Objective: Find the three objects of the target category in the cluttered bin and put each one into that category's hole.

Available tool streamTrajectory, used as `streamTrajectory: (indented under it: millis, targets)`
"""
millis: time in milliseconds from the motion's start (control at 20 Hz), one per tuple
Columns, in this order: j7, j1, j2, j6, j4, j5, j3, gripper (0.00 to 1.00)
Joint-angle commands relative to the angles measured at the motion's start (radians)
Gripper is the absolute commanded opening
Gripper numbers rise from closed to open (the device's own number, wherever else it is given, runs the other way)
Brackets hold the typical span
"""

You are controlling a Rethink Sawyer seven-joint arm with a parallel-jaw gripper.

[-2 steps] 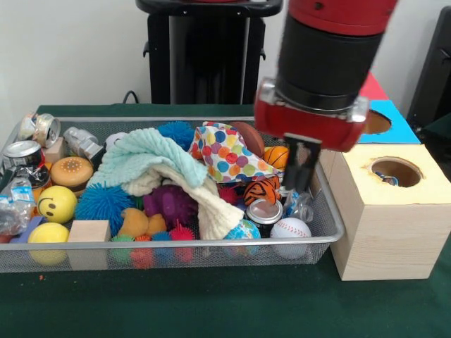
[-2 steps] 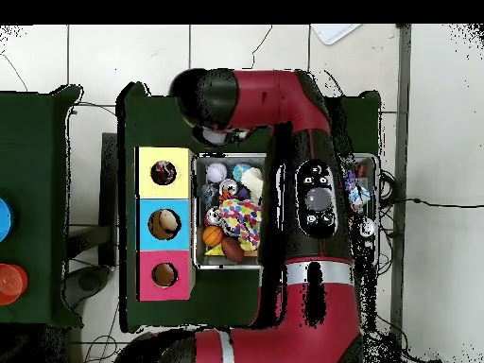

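Front view shows my gripper (image 1: 301, 184) down in the wire bin (image 1: 331, 225), at the end by the wooden box (image 1: 394, 232). It is closed. A baseball (image 1: 290, 228) lies just below it.

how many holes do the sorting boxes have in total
3, one per box, clearest in the overhead view: the yellow box's hole, the blue box's hole in the middle, and the pink box's hole. The front view shows only two; the arm hides the rest.
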Motion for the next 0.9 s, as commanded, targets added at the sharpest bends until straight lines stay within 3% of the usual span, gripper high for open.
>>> streamTrajectory:
  millis: [50,300,500,900]
  targets:
    - [-0.386,-0.052,0.023,0.111,0.054,-0.05,0.095,1.0]
    - [-0.4,-0.071,-0.03,0.159,0.143,-0.058,0.046,1.0]
    - [-0.37,-0.085,-0.109,0.076,0.315,-0.041,0.029,1.0]
    - [-0.329,-0.11,-0.197,0.032,0.474,-0.029,0.045,1.0]
